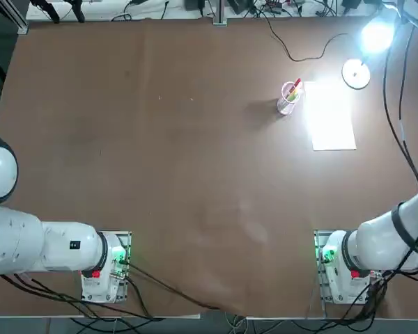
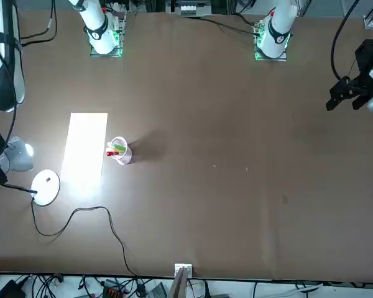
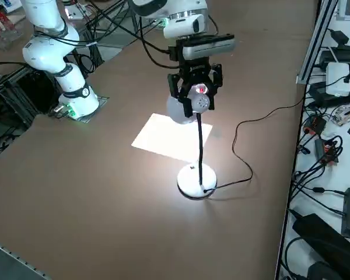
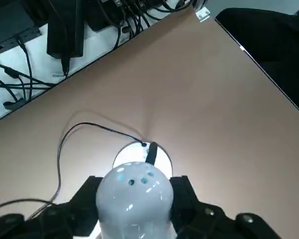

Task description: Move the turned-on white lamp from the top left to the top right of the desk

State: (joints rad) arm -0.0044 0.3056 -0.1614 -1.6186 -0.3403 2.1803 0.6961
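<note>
Lamp [image 3: 196, 179]: lit, upright, at the far right part of the desk [image 1: 195, 174]. Its round white base [image 1: 356, 74] lies just beside the far right corner of the paper sheet [image 1: 331, 118]. Base contact with the desktop: cannot tell. Dark stem [image 3: 200, 146] rises from the base to the bulbous white head [image 4: 134, 199].

Right gripper [image 3: 193, 104]: above the desk, beyond the paper's far right corner. Jaws closed on the lamp's head, one finger against either side of it.

Cord [image 3: 235, 140]: thin, black; leaves the base, curves over the desktop beyond the paper and reaches the desk's far edge.

Paper: flat, white, brightly lit at its far end. Clear cup [image 1: 287, 103] stands near its far left corner, apart from the lamp; red and green pens [image 1: 293, 89] inside. Farther out from the paper, past the desk's far edge: black cables and adapters [image 3: 326, 239] on a white surface.
</note>
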